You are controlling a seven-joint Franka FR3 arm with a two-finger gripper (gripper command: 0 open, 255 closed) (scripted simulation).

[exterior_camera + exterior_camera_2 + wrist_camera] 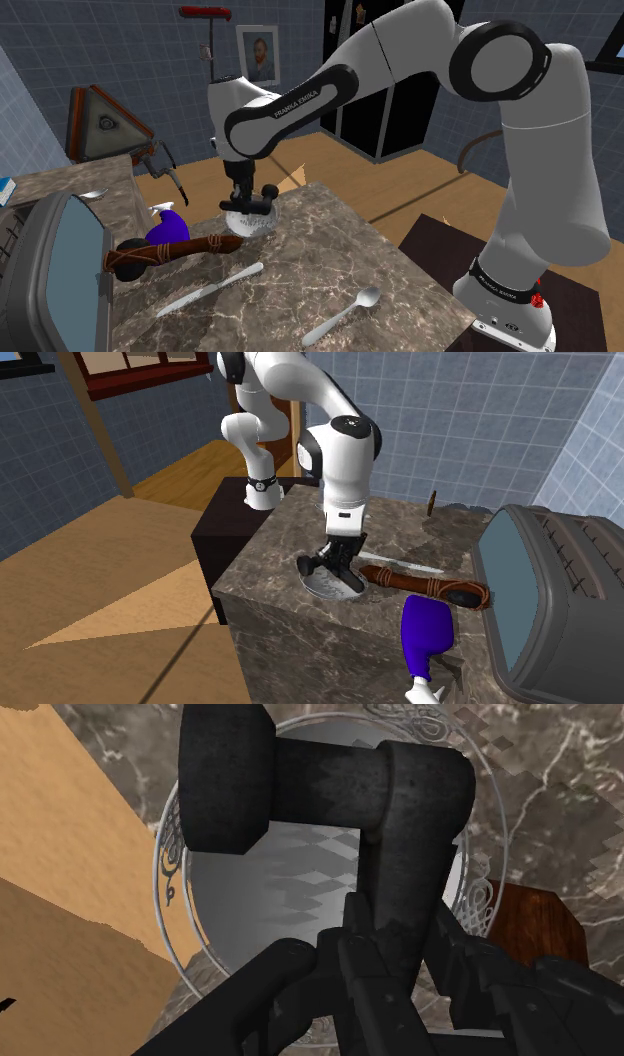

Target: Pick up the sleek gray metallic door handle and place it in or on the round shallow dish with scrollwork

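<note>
Door handle over dish: the dark grey door handle (330, 789) is clasped by its lever between the black jaws and held low over the round silver dish (172, 874) with a scrollwork rim, near the edge of the marble desk (330, 250). A cord-wrapped wooden club (165, 252) is laid just beside the dish, with a blue bottle (168, 225) next to it. A knife (210, 288) and a spoon (342, 315) are seen well apart.

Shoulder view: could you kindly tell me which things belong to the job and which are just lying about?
Job: gripper, shut on the dark door handle; round dish with scrollwork rim beneath.
Lying about: knife, spoon, brown cord-wrapped stick, blue bottle, grey appliance.
</note>
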